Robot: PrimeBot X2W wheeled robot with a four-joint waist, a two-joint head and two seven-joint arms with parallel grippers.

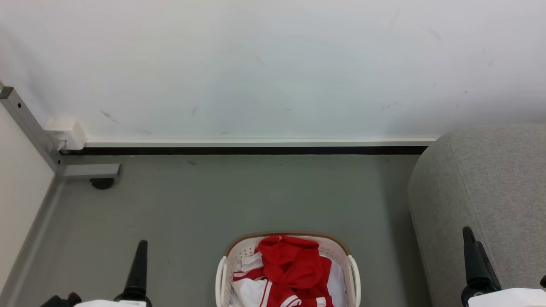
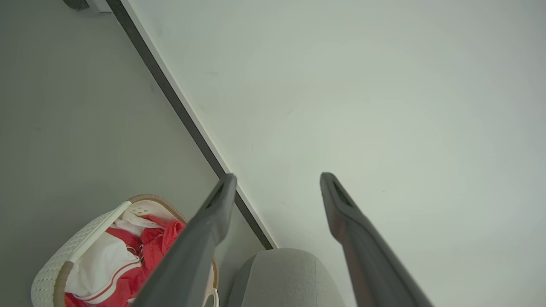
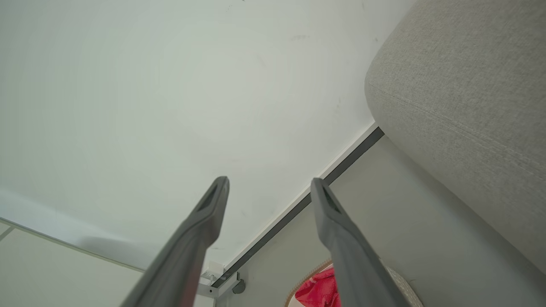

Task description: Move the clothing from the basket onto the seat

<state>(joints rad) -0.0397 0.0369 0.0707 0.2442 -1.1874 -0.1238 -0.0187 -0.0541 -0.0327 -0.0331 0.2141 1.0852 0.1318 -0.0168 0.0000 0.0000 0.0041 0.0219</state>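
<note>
The white perforated basket [image 1: 227, 260] with a brown rim stands on the floor at the bottom centre of the head view, holding the red and white clothing [image 1: 290, 268]. The basket [image 2: 72, 251] and clothing [image 2: 128, 251] also appear at the lower left of the left wrist view. The grey sofa [image 1: 482, 192] rises at the right. My left gripper [image 2: 277, 179] is open and empty, left of the basket. My right gripper [image 3: 268, 181] is open and empty beside the sofa [image 3: 460, 94].
A white wall [image 1: 273, 64] with a dark skirting strip closes off the back. At the far left stand a grey metal post [image 1: 25, 123], a white wall box [image 1: 66, 132] and a dark foot. Grey floor [image 1: 234, 196] lies between basket and wall.
</note>
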